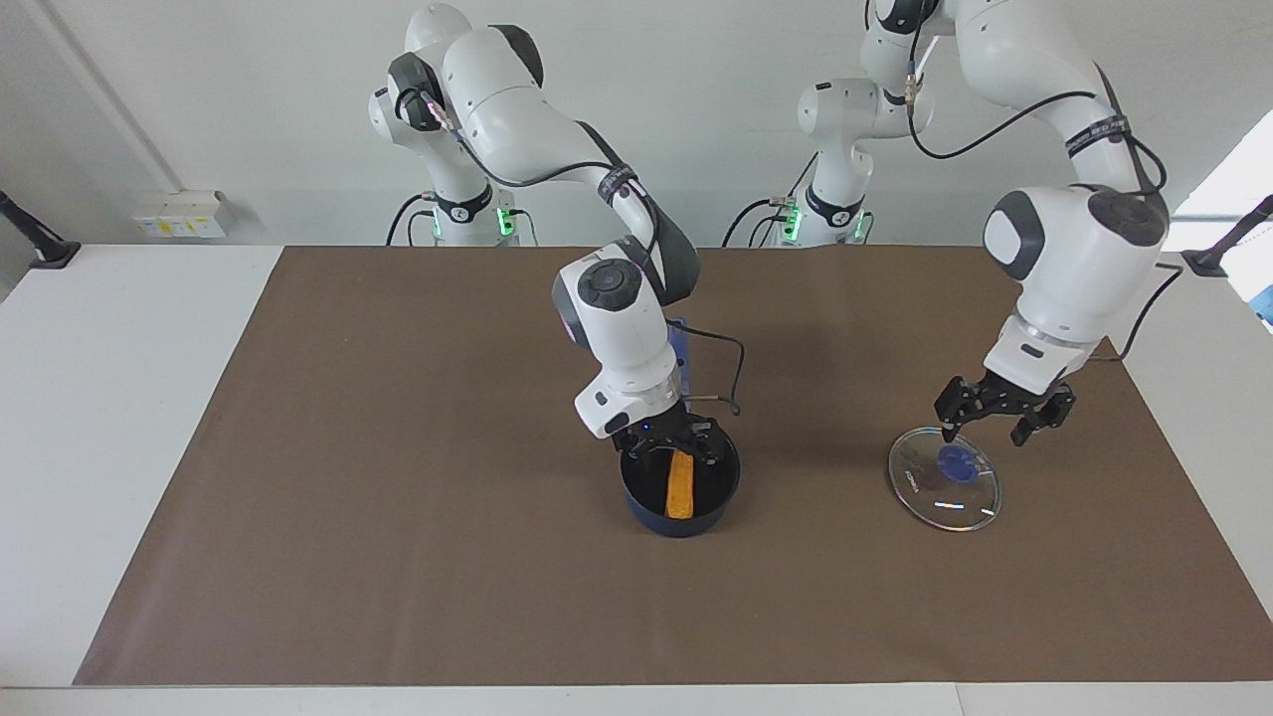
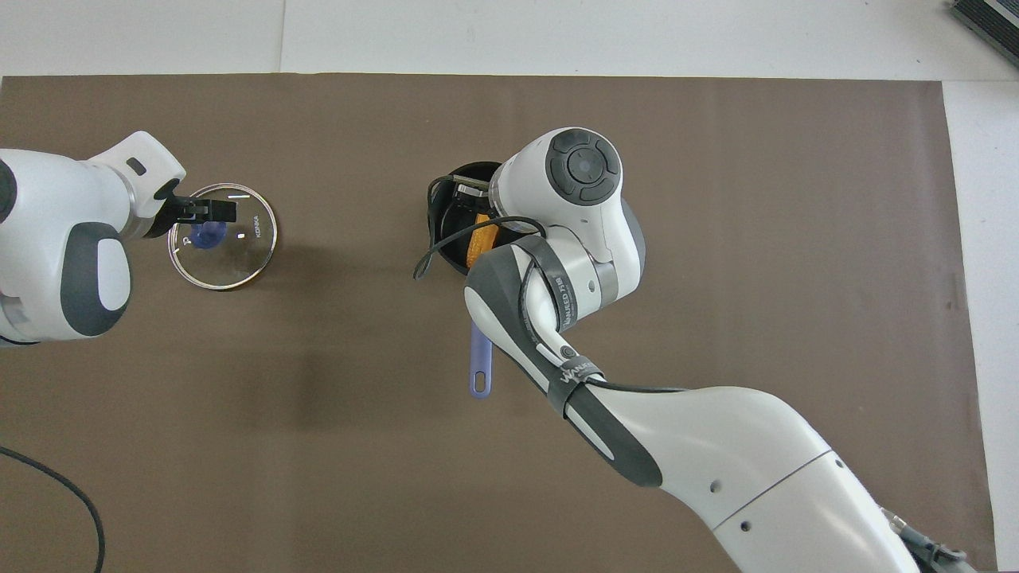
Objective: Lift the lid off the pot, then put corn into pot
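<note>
The dark navy pot stands mid-mat, its blue handle pointing toward the robots. The orange corn lies inside it, also seen in the overhead view. My right gripper is open just above the pot's rim, over the corn and apart from it. The glass lid with its blue knob lies flat on the mat toward the left arm's end, and shows in the overhead view. My left gripper is open and raised a little above the lid, off the knob.
A brown mat covers most of the white table. A black cable loops from the right wrist beside the pot. The right arm's wrist hides much of the pot from above.
</note>
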Controlling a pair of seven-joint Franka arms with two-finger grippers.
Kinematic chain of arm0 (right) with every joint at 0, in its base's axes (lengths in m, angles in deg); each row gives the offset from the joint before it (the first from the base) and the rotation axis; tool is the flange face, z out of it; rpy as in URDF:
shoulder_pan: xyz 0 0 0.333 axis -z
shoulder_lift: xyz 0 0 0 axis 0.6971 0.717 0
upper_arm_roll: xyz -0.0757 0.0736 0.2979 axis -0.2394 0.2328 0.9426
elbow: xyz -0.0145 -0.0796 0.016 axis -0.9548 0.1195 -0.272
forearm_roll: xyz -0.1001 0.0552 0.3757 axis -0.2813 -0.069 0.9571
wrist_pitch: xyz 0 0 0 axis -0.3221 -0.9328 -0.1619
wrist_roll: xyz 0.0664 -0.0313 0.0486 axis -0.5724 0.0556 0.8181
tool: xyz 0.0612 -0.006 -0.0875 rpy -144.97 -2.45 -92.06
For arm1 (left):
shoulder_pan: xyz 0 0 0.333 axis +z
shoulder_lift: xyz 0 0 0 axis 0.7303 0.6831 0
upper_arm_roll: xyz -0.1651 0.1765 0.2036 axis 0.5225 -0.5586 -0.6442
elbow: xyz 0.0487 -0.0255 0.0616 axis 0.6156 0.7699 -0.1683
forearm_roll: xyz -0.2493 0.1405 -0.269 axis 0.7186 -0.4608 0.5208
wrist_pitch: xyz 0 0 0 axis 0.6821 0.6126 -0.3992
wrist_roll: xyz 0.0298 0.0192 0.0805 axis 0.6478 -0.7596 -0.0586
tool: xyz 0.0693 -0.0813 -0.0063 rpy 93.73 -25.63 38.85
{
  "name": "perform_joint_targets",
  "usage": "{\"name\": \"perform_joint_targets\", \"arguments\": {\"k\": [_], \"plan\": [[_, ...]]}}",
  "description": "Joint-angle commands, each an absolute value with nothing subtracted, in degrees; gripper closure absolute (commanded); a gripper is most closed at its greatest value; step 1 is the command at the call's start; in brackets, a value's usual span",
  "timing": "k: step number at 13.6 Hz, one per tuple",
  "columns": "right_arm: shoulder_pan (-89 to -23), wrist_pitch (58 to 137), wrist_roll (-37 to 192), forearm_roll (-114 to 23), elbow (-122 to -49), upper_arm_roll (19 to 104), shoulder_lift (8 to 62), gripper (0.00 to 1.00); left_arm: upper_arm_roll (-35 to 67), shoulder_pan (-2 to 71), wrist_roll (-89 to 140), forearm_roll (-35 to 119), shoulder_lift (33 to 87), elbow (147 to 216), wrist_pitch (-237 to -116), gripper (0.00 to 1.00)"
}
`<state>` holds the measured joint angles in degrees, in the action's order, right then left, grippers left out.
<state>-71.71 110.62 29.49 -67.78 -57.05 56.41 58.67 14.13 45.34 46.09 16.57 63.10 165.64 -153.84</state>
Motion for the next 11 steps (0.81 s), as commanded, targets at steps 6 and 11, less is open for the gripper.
{"name": "perform_joint_targets", "arguments": {"k": [6, 11], "plan": [[-63.5, 91.9, 39.7, -70.0, -58.1, 55.8, 43.2, 0.0, 14.7, 41.7, 46.8, 13.3, 49.8, 156.3, -127.4, 0.0], [-54.9, 79.2, 51.1, -70.0, -58.1, 55.8, 34.7, 0.0, 14.9, 41.8, 47.8, 13.0, 46.6, 155.9, -120.2, 0.0]]}}
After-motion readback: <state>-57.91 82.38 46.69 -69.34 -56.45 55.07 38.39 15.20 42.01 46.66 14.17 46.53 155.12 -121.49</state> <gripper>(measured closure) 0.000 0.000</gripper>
